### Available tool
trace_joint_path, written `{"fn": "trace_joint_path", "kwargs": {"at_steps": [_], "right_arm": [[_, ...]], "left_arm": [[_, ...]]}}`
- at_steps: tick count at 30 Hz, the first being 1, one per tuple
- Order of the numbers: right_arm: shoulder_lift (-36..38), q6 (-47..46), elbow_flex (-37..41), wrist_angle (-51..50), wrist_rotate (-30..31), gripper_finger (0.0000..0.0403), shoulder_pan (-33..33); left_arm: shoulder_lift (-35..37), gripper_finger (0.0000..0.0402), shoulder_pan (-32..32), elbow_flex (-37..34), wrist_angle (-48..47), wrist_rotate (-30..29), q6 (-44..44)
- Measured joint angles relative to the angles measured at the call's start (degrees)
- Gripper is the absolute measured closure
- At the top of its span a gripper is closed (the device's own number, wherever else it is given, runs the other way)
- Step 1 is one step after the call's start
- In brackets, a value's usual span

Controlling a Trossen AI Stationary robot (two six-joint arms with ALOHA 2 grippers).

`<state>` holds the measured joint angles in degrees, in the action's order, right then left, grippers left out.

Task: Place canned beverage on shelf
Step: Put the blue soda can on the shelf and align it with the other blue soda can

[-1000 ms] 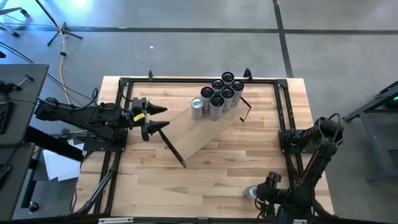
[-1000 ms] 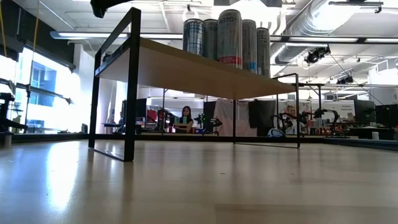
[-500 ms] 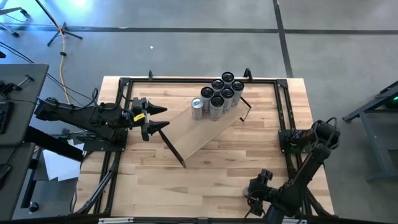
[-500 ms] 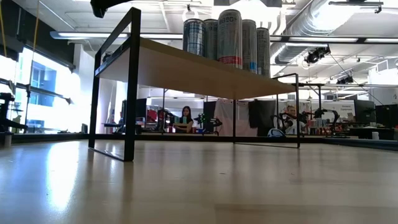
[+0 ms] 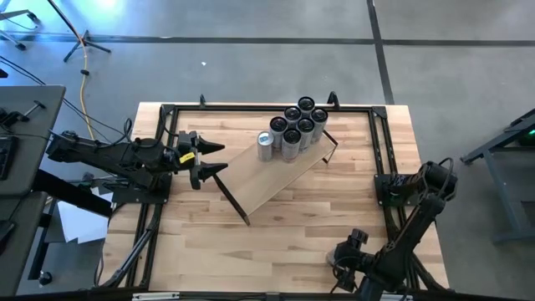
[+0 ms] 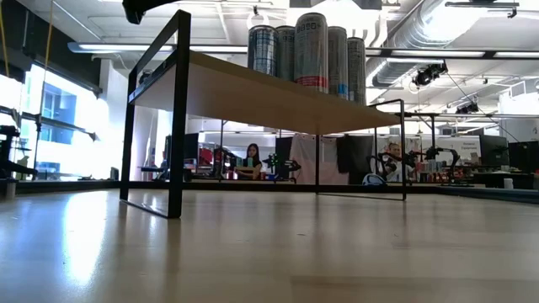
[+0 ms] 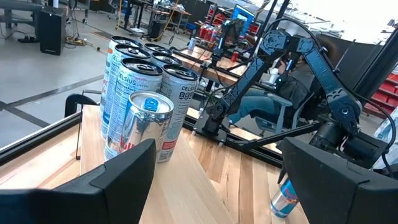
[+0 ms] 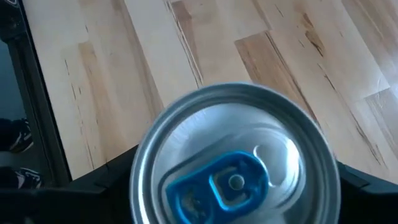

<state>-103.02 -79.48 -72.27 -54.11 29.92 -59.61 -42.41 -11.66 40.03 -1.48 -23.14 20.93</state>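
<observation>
The shelf (image 5: 280, 176), a pale board on black brackets, stands slantwise on the tabletop. Several tall cans (image 5: 292, 130) stand in a cluster on its far right end (image 6: 307, 50). One more can (image 8: 233, 155), silver top with a blue tab, stands on the table near the near right corner (image 7: 285, 198). My right gripper (image 5: 341, 257) is over this can, slanting down, open, with a finger on either side of the can's top. My left gripper (image 5: 213, 160) hangs open and level by the shelf's left end, touching nothing.
A black metal frame (image 5: 167, 109) runs along the table's edges, close beside both arm bases. The shelf's near half (image 5: 255, 196) is bare board. In the low view, people (image 6: 251, 156) sit in the room beyond the table.
My right gripper has moved toward the table's left and down onto the lone can, tipping a little steeper. It now covers the can in the high view, and is still moving. Its fingers have stayed open.
</observation>
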Motion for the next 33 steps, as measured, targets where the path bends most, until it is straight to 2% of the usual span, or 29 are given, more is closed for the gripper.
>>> {"fn": "trace_joint_path", "kwargs": {"at_steps": [7, 15, 22, 24, 27, 33], "right_arm": [[0.0, -0.3, 0.0, 0.0, -3.1, 0.009, -1.8], [0.0, -7.2, 0.0, -2.1, -3.8, 0.009, -4.3], [0.0, -7.7, 0.0, -2.4, -6.1, 0.0098, -5.0], [0.0, -8.0, 0.0, -2.1, -6.1, 0.0117, -5.0], [0.0, -8.1, 0.0, -1.1, -6.1, 0.0169, -4.8], [0.5, -8.1, 0.0, -0.6, -6.0, 0.0345, -4.5]], "left_arm": [[0.0, 0.008, 0.0, 0.0, 0.0, 0.0, 0.0], [0.0, 0.008, 0.0, 0.0, 0.0, 0.0, 0.0], [0.0, 0.008, 0.0, 0.0, 0.0, 0.0, 0.0], [0.0, 0.008, 0.0, 0.0, 0.0, 0.0, 0.0], [0.0, 0.008, 0.0, 0.0, 0.0, 0.0, 0.0], [0.0, 0.008, 0.0, 0.0, 0.0, 0.0, 0.0]]}}
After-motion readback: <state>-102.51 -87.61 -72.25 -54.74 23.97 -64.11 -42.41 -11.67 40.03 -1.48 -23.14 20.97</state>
